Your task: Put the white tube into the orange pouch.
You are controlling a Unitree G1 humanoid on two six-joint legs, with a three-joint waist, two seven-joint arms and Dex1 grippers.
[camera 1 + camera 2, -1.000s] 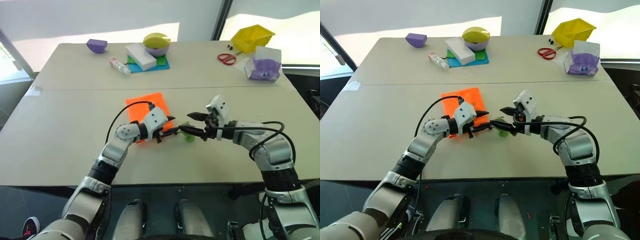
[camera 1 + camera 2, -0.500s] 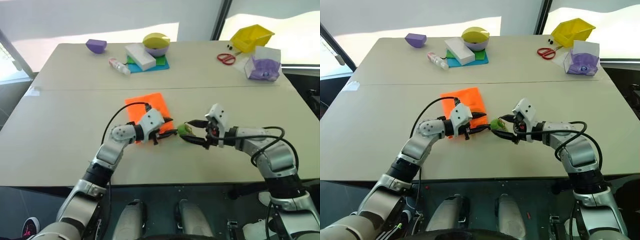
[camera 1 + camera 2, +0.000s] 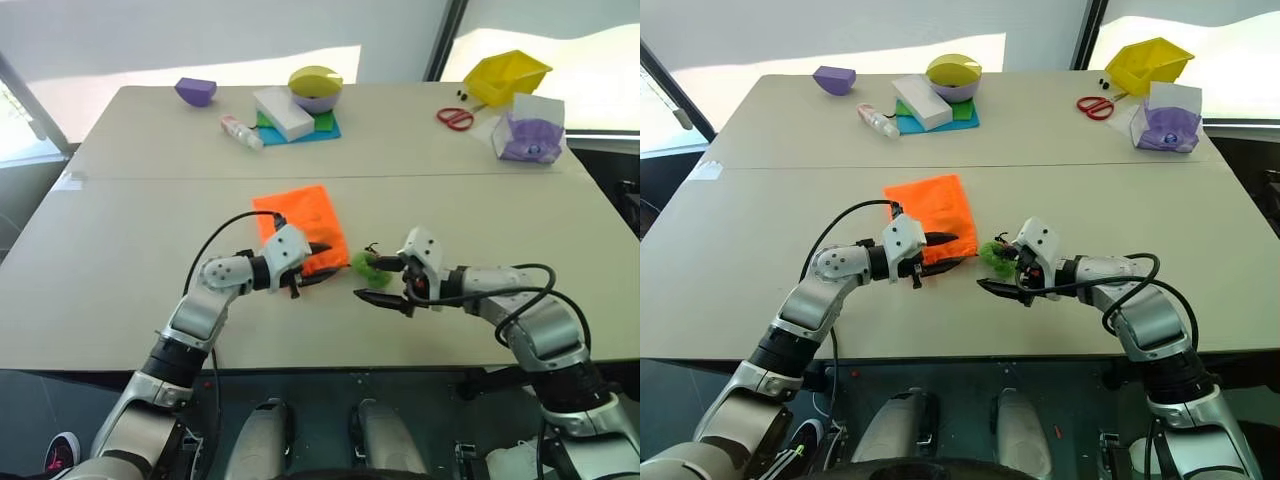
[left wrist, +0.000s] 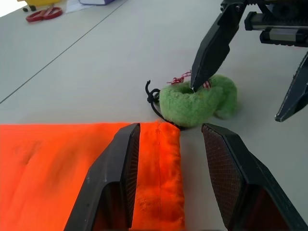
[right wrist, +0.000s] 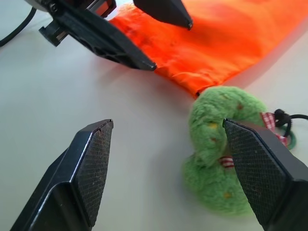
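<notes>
Left eye view: orange pouch (image 3: 302, 226) — flat, soft fabric — lies mid-table, its fuzzy green charm (image 3: 366, 266) at the right corner. Left gripper (image 3: 312, 263) straddles the pouch's near corner, fingers apart; right gripper (image 3: 385, 283), fingers wide, flanks the charm — both nearly level.

Orange pouch (image 3: 300, 226) flat on beige table (image 3: 120, 270)

No text, label, brand, number or sign can be read anywhere in these pictures.
</notes>
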